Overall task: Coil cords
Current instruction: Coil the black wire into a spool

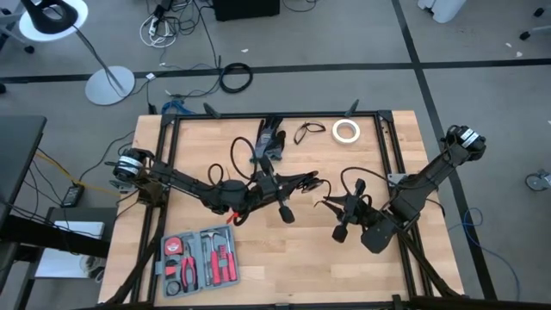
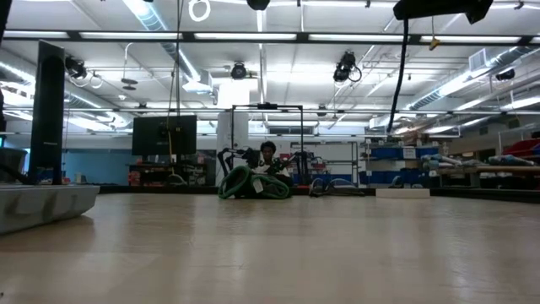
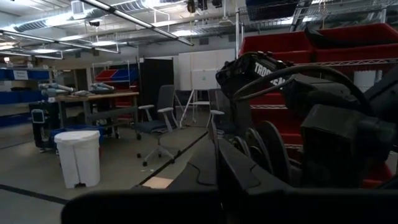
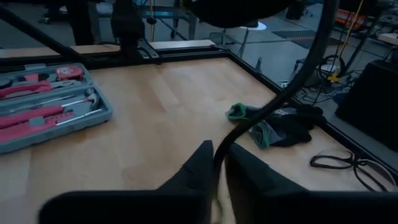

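Cord (image 4: 292, 81) runs between right pincer (image 4: 219, 163) fingers (not yet pinched).

Matt wood table (image 1: 293, 250); smooth black cord (image 4: 292, 87).

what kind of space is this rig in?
Probably a robotics lab or workshop. Red bins on shelving and a workbench with office chairs stand behind the table, under open ceiling ducts and strip lights. A tool kit lies on the wooden table.
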Robot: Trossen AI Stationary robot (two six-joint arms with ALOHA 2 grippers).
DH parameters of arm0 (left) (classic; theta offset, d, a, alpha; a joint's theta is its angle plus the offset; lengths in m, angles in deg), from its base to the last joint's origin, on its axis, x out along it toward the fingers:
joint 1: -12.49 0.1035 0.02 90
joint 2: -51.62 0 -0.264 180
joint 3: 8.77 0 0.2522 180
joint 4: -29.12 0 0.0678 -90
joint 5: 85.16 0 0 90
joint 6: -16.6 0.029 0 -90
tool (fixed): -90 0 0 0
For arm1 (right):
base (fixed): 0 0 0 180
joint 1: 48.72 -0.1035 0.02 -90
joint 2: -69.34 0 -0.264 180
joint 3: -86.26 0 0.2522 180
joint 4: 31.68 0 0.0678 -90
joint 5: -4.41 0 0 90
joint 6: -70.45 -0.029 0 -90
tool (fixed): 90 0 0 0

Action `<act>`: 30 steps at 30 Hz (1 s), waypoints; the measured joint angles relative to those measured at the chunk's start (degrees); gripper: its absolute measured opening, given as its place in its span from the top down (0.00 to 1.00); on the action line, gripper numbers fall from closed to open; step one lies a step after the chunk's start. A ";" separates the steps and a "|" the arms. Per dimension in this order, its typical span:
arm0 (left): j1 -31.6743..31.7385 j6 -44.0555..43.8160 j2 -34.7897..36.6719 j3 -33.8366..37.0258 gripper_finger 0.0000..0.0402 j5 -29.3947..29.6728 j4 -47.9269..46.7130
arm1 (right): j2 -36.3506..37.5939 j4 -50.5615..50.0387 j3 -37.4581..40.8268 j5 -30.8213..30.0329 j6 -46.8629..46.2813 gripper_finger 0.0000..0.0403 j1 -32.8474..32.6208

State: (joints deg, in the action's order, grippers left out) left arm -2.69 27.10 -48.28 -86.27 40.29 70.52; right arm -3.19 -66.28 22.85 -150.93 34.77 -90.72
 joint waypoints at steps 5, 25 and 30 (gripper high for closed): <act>-0.02 -0.20 0.00 0.00 1.00 -0.55 0.80 | 0.00 0.16 0.00 0.18 1.78 0.98 0.20; -0.14 -2.15 0.00 0.00 1.00 -2.34 3.81 | -1.81 11.90 0.00 8.92 15.71 1.00 13.18; 0.07 -1.14 0.00 0.00 1.00 -0.57 3.84 | -5.08 24.44 0.00 12.26 25.73 1.00 13.20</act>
State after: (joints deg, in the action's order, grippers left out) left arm -2.62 25.96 -48.28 -86.27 39.71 74.36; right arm -8.27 -41.85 22.85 -138.67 60.50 -77.51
